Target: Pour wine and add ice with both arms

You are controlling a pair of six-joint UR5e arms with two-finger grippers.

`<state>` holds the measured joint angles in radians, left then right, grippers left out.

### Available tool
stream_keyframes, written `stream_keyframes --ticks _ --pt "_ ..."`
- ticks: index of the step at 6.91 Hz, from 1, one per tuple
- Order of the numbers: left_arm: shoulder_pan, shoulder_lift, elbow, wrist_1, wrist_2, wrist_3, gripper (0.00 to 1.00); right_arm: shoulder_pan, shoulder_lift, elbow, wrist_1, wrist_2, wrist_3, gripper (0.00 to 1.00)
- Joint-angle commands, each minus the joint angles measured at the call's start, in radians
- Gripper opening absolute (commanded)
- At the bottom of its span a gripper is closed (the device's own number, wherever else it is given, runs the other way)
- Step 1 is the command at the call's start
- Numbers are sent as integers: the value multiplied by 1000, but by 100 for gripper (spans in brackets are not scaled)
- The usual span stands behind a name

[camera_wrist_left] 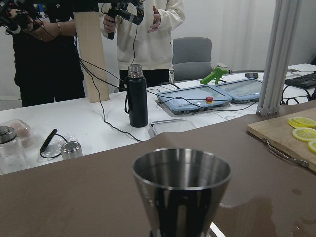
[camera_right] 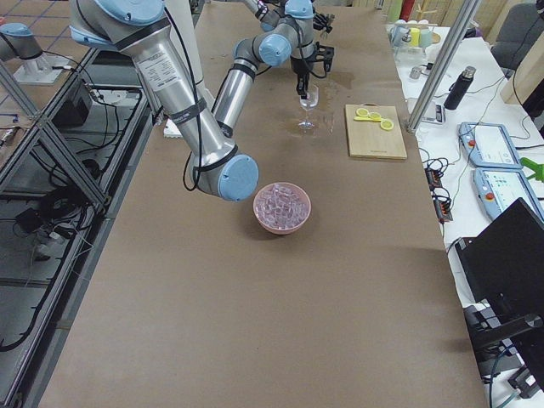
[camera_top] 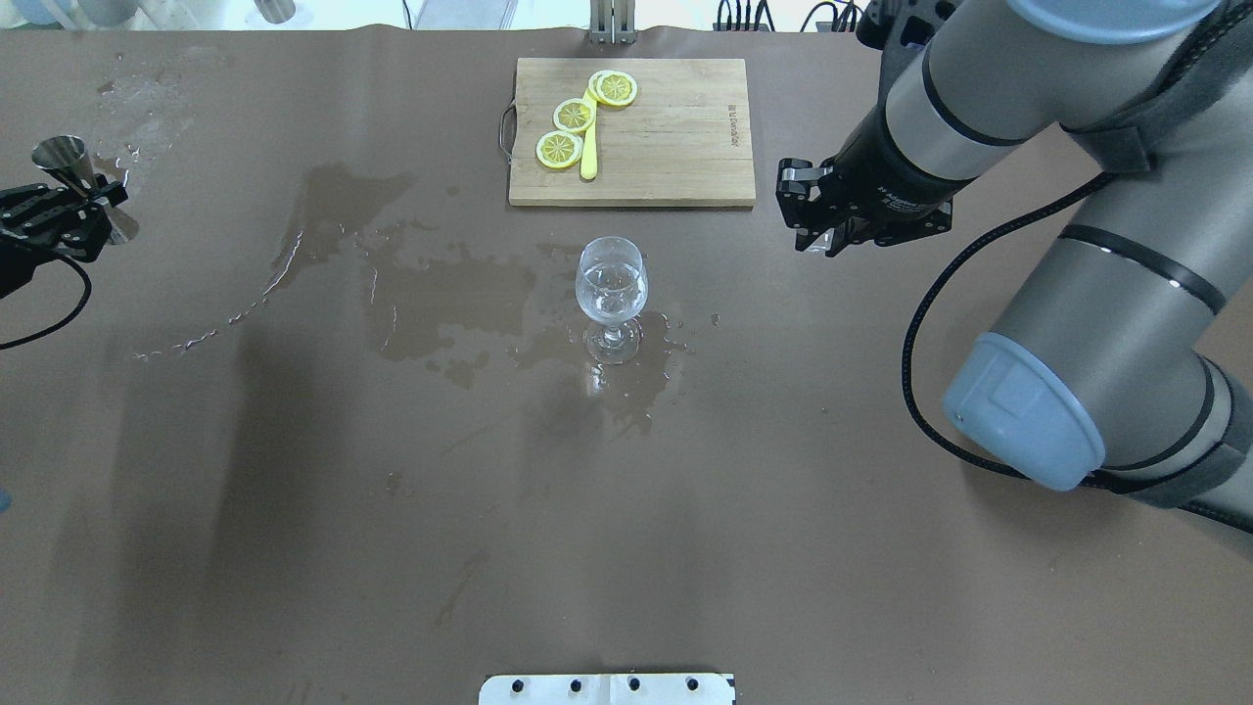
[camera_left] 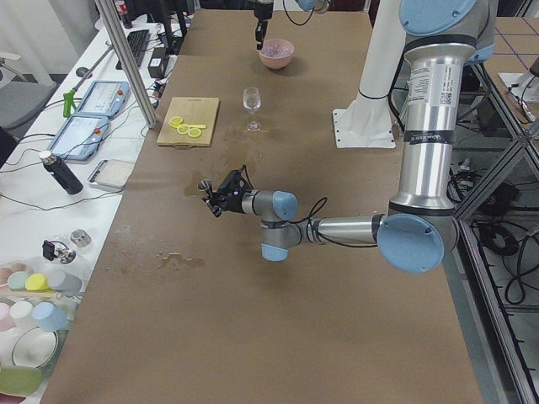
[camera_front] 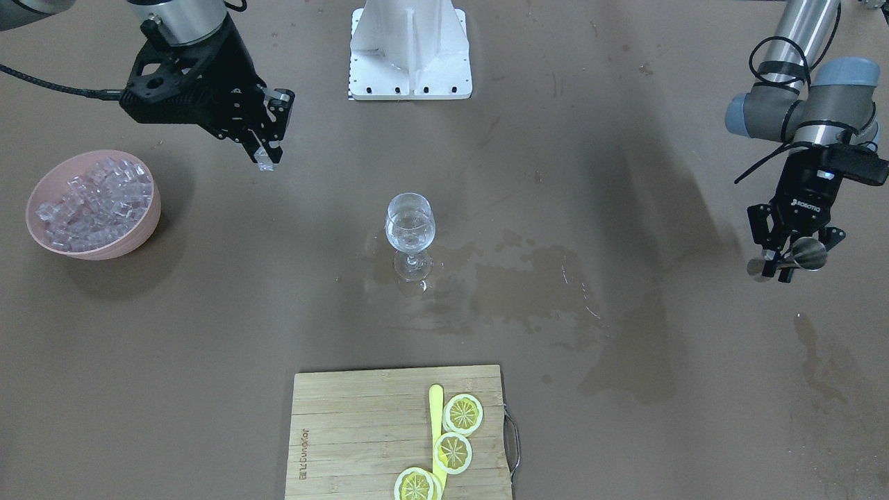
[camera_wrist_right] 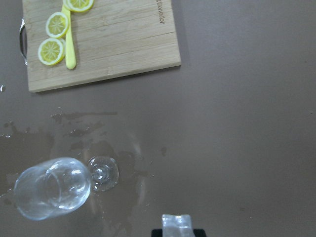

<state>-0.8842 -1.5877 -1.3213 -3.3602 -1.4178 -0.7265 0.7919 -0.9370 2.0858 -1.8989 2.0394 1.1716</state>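
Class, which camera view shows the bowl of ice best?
The exterior front-facing view: the pink bowl of ice is large and seen from above, cubes distinct. Exterior right shows it smaller, exterior left tiny and far; the overhead and wrist views miss it.

Wine glass [camera_front: 410,232]: one, upright.
Arms: two, the left arm [camera_front: 802,24] and the right arm [camera_front: 177,17], flanking the wine glass.
Pink bowl [camera_front: 104,246]: one, well to the robot's right of the wine glass.
Ice [camera_front: 97,198]: cubes past counting in that bowl; one ice cube [camera_front: 266,164] held in the right gripper, nearer the wine glass.
Steel jigger [camera_front: 809,253]: one, far to the wine glass's other side.
Cutting board [camera_front: 361,430]: one, beyond the wine glass.
Lemon slices [camera_front: 463,414]: three, on it.
Yellow utensil [camera_front: 436,410]: one, among them.
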Motion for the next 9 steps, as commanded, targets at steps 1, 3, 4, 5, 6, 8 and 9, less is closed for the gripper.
stream_keyframes --ticks 1,3,4,5,6,8,9 --pt "-9 9 17 -63 86 -60 0 -69 68 -29 3 -68 -67 7" --pt "-7 28 112 -175 124 -59 0 -91 110 -70 9 -96 -125 7" --pt "-7 31 144 -179 126 -54 0 -92 130 -119 73 -97 -136 7" --pt "-7 31 165 -179 129 -50 0 -94 160 -209 154 -96 -133 7" --pt "-3 28 178 -179 152 -48 0 -94 193 -283 222 -97 -125 7" --pt "2 22 203 -177 166 -47 0 -105 242 -338 227 -97 -121 7" --pt "4 9 209 -173 184 -47 0 -112 245 -345 227 -99 -124 7"
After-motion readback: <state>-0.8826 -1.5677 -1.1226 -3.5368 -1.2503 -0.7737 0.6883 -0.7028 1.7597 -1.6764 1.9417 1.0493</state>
